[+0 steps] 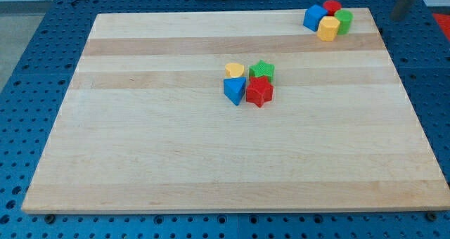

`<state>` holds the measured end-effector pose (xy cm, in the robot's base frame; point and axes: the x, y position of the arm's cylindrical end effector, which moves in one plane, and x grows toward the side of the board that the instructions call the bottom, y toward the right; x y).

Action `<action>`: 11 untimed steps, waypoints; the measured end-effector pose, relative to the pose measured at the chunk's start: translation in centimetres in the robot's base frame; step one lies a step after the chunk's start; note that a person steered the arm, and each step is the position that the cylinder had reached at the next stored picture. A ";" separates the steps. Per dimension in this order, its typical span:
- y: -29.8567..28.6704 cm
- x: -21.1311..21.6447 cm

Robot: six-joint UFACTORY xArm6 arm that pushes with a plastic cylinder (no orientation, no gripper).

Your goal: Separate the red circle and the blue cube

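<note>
The red circle (332,6) and the blue cube (314,17) touch each other in a tight group at the board's top right corner. The red circle is at the back and the blue cube on the group's left. A green block (344,21) and a yellow block (328,29) press against them in the same group. A blurred grey rod comes down at the view's top right. My tip (396,17) is to the right of this group, just past the board's right edge, apart from all blocks.
A second cluster sits near the board's middle: a yellow heart (235,70), a green star (262,70), a blue triangle (235,91) and a red star (259,92). The wooden board (211,162) lies on a blue perforated table.
</note>
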<state>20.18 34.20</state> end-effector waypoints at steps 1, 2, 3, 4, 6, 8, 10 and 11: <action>-0.4 -1.0; -1.8 -1.1; -3.5 -1.0; -4.6 -1.1; -6.2 -1.1; -9.5 -1.0; -13.0 -1.0; -16.8 -1.0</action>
<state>19.15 17.39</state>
